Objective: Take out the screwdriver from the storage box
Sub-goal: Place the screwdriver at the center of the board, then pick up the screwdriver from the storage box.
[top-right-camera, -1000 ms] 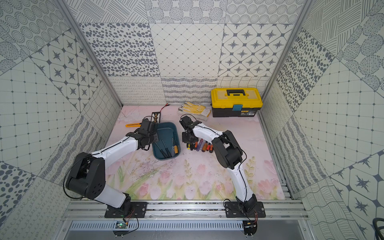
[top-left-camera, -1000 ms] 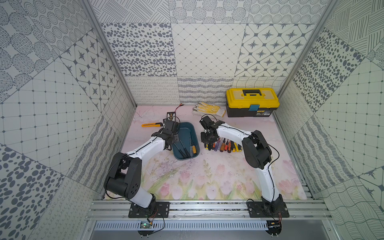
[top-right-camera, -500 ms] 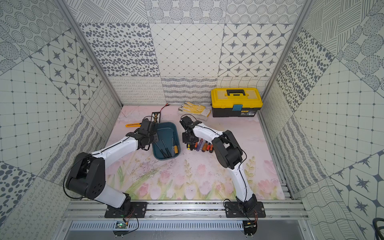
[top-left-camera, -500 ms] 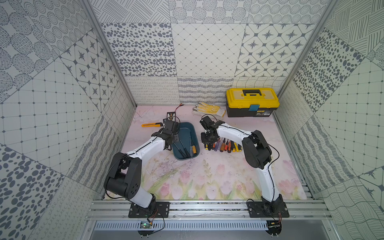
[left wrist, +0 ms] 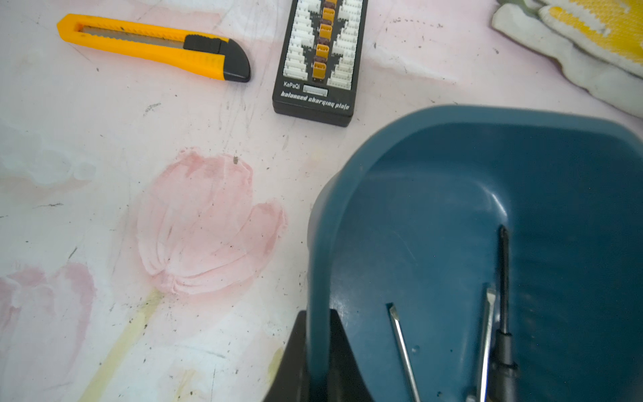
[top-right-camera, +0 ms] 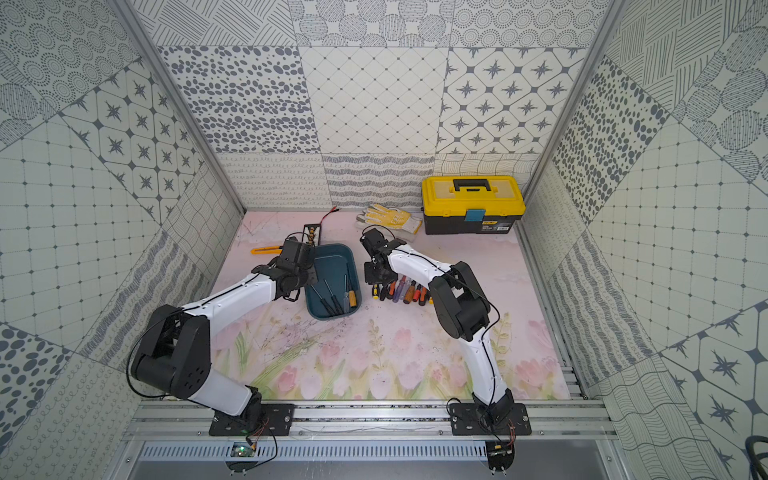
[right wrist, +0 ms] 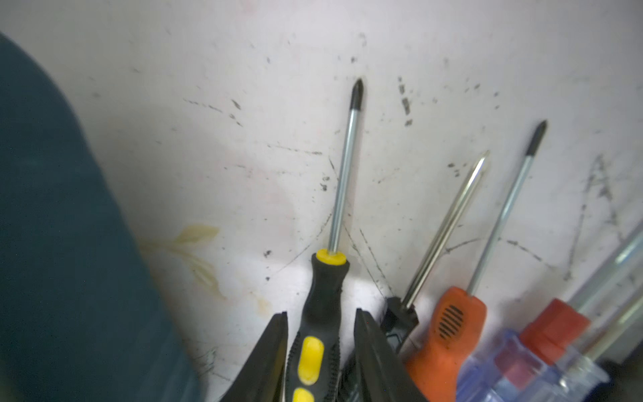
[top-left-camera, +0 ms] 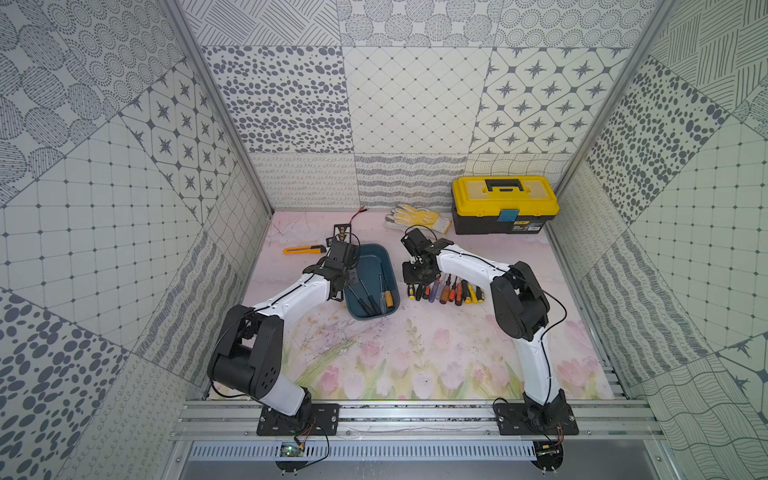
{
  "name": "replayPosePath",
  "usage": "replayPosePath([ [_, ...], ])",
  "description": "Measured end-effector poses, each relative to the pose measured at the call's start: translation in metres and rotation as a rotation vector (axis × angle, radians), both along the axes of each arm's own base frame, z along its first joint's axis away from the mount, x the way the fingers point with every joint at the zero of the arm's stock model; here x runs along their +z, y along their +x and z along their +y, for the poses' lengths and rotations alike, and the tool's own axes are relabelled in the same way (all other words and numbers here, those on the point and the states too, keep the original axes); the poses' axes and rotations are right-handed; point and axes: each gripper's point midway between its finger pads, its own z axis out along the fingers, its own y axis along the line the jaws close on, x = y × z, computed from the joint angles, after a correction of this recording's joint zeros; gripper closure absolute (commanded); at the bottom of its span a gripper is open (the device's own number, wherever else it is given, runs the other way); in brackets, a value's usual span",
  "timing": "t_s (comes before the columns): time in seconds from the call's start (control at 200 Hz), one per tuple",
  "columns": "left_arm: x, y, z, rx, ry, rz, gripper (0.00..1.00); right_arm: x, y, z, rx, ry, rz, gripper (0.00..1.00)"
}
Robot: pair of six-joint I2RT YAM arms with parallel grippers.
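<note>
desk [top-left-camera: 415, 353]: pink floral mat, scuffed, carrying everything here.
toolbox [top-left-camera: 505, 203]: yellow lid, closed, at the far edge, well apart from the work.
storage box [top-left-camera: 371, 262]: teal lidless tub, flat on the desk between the two arms; tools lie in its near half, its far half is bare.
row of screwdrivers [top-left-camera: 449, 291]: side by side on the desk just beside the box, on the right arm's side.
gloves [top-left-camera: 417, 216]: near the toolbox, untouched.
left pincer [left wrist: 318, 315]: clenched on the box's side wall, one jaw inside and one outside; likely steadying the tub.
right pincer [right wrist: 320, 315]: jaws straddle a handle with a sliver of gap on each side, so released, not gripping.
black-and-yellow screwdriver [right wrist: 325, 285]: out of the box, flat on the desk at the box end of the row, between those jaws.
left in the box: an orange-handled screwdriver [top-left-camera: 388, 298] and dark screwdrivers [top-left-camera: 365, 299], lying lengthwise on the floor, close together.
utility knife [left wrist: 156, 45] and charging board [left wrist: 320, 59]: on the desk beyond the box, clear of it.
handling: stiff and light; the thin steel shaft looks slick, and a round tool can roll; the ribbed handle looks grippy.
where to hold: across the thick middle of the handle, jaws square to its length, coming from above, since neighbours and the wall sit close.
</note>
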Motion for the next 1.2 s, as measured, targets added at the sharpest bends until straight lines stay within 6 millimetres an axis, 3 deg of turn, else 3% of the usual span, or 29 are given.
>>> replayPosePath([
  [0.31,0.002,-0.001,-0.001,-0.009,-0.011,-0.014,1.00,0.082,-0.008,0.025,0.119,0.180,-0.174,0.64],
  [0.46,0.002,-0.002,-0.003,-0.020,-0.019,-0.019,1.00,0.101,-0.024,0.049,0.234,0.266,-0.210,0.63],
  [0.765,0.006,-0.001,-0.007,-0.034,-0.035,-0.039,1.00,0.086,-0.070,0.088,0.437,0.311,-0.186,0.64],
  [0.921,0.006,-0.001,-0.007,-0.039,-0.034,-0.039,1.00,0.080,-0.084,0.104,0.483,0.323,-0.178,0.64],
  [1.196,0.006,-0.001,-0.009,-0.045,-0.038,-0.038,1.00,0.030,-0.098,0.120,0.513,0.254,-0.112,0.64],
])
